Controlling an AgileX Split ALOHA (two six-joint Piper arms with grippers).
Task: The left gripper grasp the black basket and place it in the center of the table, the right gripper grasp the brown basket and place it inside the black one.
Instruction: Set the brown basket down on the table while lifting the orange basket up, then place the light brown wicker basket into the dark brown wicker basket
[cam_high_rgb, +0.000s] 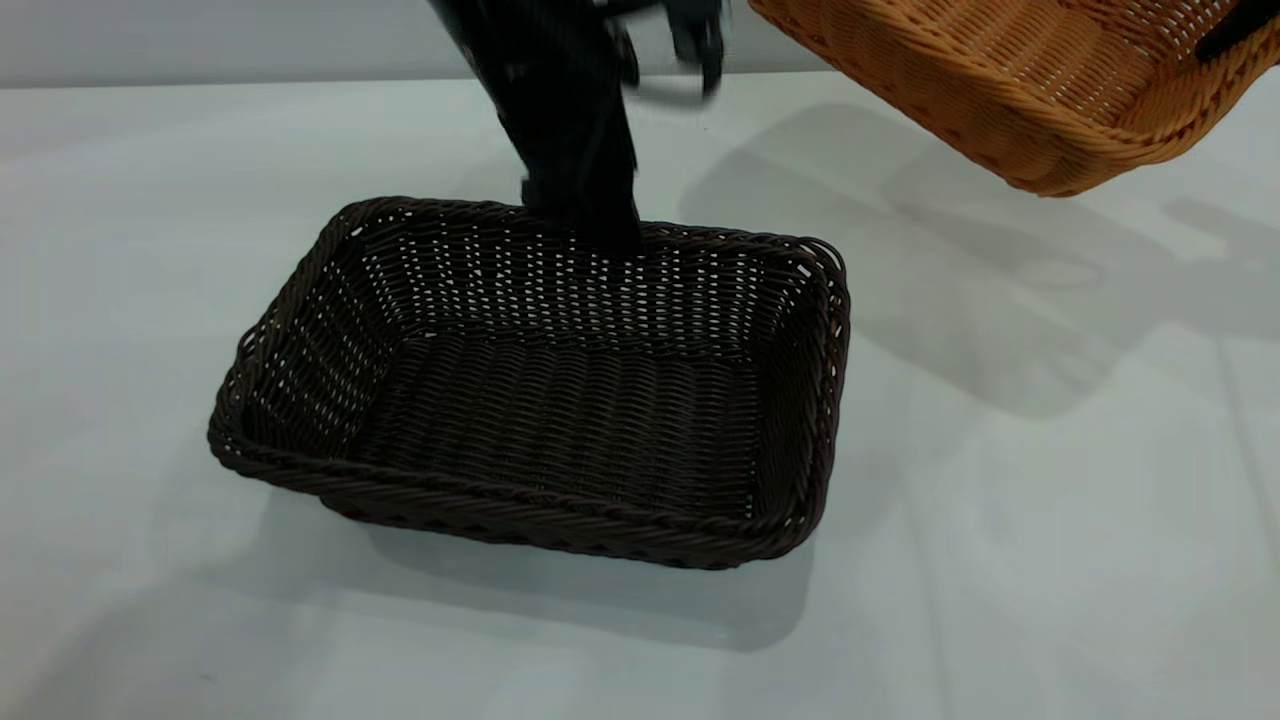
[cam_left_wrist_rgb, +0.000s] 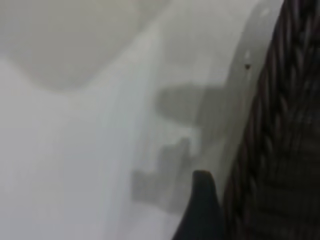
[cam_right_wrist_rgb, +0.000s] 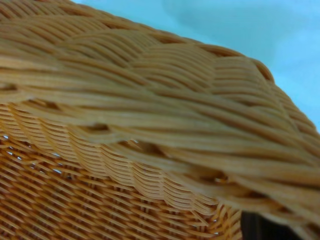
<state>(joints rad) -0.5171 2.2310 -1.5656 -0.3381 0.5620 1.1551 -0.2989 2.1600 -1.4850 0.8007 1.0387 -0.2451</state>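
The left claw sits at the far rim of the black basket, which rests flat near the middle of the tabletop; I cannot tell whether it grips the rim. The right claw clenches the brown basket, tilted in the air off to the right.

black basket on table, brown basket raised at right

Exterior looks down; wrist views sit seemingly against wicker.
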